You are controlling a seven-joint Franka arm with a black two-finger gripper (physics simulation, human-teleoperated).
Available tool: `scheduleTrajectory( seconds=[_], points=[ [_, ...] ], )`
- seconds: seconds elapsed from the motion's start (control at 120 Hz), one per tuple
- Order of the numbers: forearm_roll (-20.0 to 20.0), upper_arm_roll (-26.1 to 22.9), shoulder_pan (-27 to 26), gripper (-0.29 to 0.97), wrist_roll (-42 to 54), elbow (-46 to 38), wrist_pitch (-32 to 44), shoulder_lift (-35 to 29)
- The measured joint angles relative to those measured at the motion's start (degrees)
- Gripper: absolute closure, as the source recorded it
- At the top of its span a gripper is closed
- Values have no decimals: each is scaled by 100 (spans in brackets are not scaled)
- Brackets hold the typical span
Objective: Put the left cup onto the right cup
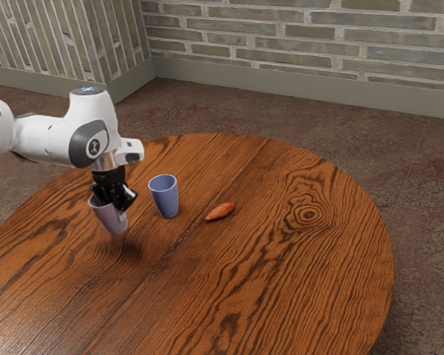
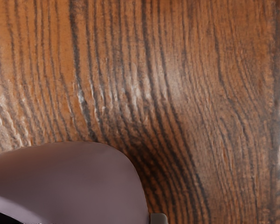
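the pale mauve cup (image 1: pixel 109 218) hangs in the air above the round wooden table (image 1: pixel 281 281), clear of the top, with its dark shadow (image 1: pixel 123 250) on the wood just below it. it is tilted, its base pointing down and toward the exterior view's right, its mouth up under the hand. the black gripper (image 1: pixel 117 201) is closed on the cup's upper wall, the fingers pinching it from two sides near the rim. in the wrist view the same cup (image 2: pixel 60 182) is a broad blurred mauve shape right under the hand, with the table's wood grain (image 2: pixel 186 93) behind it.

the blue cup (image 1: pixel 164 195) stands upright on the table, mouth up, near the held cup on the exterior view's right and apart from it. the two cups do not touch. farther to the exterior view's right, near the blue cup but apart from it, a small orange, tapered thing (image 1: pixel 220 211) lies flat on the wood; what it is i cannot tell.

the white arm (image 1: pixel 55 137) comes in from the exterior view's left and bends down to the gripper. behind the table lie a brownish floor (image 1: pixel 399 170) and a brick wall (image 1: pixel 318 37).
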Motion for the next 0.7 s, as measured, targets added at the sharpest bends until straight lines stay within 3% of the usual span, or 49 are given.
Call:
scheduleTrajectory(
  seconds=[0.167,0.317,0.467,0.7],
  points=[
    [409,-21,-141,78,-170,1139,-871,111],
    [621,-156,-186,78,-266,2727,-1623,975],
    [685,-358,-193,78,-321,3782,-2099,1761],
    [656,-458,-189,78,-365,4340,-2404,2273]
  ],
)
